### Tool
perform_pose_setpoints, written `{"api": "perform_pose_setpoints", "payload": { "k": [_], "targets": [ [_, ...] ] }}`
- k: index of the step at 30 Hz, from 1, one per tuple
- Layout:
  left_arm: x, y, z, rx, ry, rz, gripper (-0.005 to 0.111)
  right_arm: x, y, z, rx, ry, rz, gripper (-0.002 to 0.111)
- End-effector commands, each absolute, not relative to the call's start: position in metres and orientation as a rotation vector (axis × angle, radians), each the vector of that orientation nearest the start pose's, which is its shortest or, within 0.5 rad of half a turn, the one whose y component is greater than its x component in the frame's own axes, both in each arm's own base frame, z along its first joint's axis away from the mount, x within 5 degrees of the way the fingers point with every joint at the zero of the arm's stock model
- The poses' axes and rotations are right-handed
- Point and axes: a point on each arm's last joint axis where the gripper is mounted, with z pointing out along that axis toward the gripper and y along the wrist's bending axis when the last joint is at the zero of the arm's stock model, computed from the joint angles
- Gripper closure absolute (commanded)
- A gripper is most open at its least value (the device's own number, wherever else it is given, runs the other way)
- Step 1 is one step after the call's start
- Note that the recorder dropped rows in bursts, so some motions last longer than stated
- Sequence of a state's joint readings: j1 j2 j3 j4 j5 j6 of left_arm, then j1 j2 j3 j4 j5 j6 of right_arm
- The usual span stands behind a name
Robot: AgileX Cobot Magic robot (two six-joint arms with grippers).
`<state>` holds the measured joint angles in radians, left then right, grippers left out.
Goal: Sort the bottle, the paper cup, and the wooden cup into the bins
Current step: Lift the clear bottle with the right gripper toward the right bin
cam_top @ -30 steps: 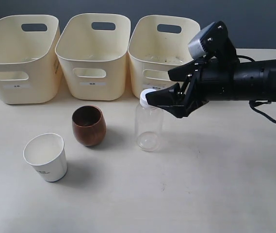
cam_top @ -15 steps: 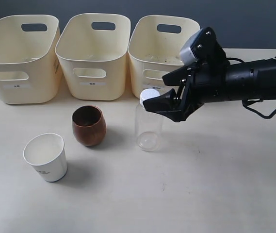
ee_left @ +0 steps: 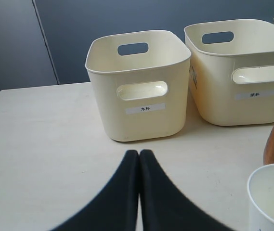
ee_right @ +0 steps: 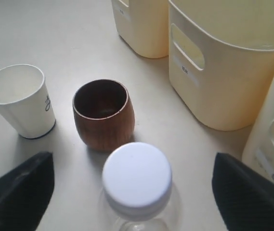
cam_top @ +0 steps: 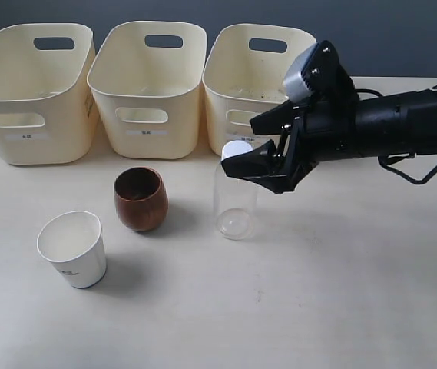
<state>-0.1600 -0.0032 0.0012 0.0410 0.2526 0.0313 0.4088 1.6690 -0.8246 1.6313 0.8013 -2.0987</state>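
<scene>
The clear bottle [cam_top: 235,201] with its white cap [ee_right: 137,175] stands upright on the table, right of the brown wooden cup [cam_top: 140,199]. My right gripper [cam_top: 249,146] is open, its fingers either side of the cap with wide gaps, not touching it. The white paper cup [cam_top: 72,248] stands front left, upright. Three cream bins line the back: left bin [cam_top: 34,92], middle bin [cam_top: 149,88], right bin [cam_top: 253,84]. My left gripper [ee_left: 139,154] is shut and empty, high over the table before the left bin [ee_left: 137,86]; the exterior view does not show it.
The right arm [cam_top: 387,127] reaches in from the right edge, crossing in front of the right bin. Both cups also appear in the right wrist view: wooden cup [ee_right: 103,114], paper cup [ee_right: 21,101]. Bare tabletop [cam_top: 318,292] lies toward the front.
My right gripper has moved left toward the bottle, so its open fingers now flank the cap. The bottle, cups and bins have not moved.
</scene>
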Motion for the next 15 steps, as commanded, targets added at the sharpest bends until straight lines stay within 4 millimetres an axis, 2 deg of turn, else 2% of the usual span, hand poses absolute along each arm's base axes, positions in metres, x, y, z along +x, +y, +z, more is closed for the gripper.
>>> {"api": "perform_pose_setpoints", "payload": {
  "k": [1,5,10,12,14,15],
  "targets": [
    [0.055,-0.008,0.192,0.193,1.712,-0.06,0.107,0.264,0.188,0.207,-1.254,1.721,0.9,0.025],
    [0.055,-0.008,0.192,0.193,1.712,-0.06,0.107,0.266,0.203,0.202,-1.292,1.724,0.889,0.025],
    [0.055,-0.008,0.192,0.193,1.712,-0.06,0.107,0.271,0.219,0.192,-1.331,1.783,0.711,0.025],
    [0.055,-0.008,0.192,0.193,1.712,-0.06,0.107,0.27,0.223,0.192,-1.345,1.78,0.692,0.025],
    [0.055,-0.008,0.192,0.193,1.712,-0.06,0.107,0.269,0.224,0.192,-1.349,1.777,0.701,0.03],
    [0.055,-0.008,0.192,0.193,1.712,-0.06,0.107,0.269,0.224,0.192,-1.347,1.776,0.705,0.036]
  ]
}}
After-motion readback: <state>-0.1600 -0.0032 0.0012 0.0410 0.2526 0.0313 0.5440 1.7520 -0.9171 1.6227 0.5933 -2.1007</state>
